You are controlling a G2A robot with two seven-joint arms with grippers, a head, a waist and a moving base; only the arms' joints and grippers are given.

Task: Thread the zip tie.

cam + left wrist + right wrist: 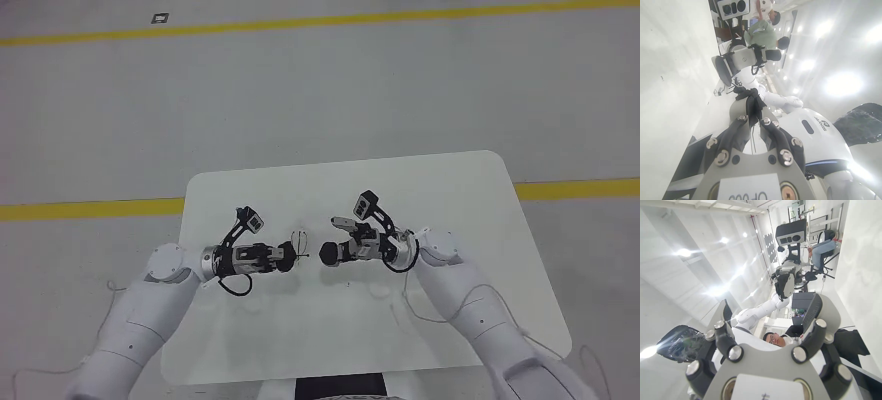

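Currently left jaws pinched on black zip tie (747,94); right jaws wide open, empty; white label (748,186) on left wrist.

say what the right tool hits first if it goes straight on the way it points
Probably the zip tie held in the left tool, facing the right tool across a gap; relative height is unclear.

Table (460,200): plain white, no pattern.
Floor (300,100): pale grey; yellow stripes (300,22) across it.
Floor marker (160,18): dark frame, light centre.
Zip tie (753,136): black.
Left gripper (753,108): grey base plate, black linkages, silver bolt heads, grey finger shells.
Right gripper (770,309): same grey, black and silver scheme; ribbed pad (812,311) black with fine ridges.
Left arm (140,320), right arm (480,320): white shells, black wrist sections.
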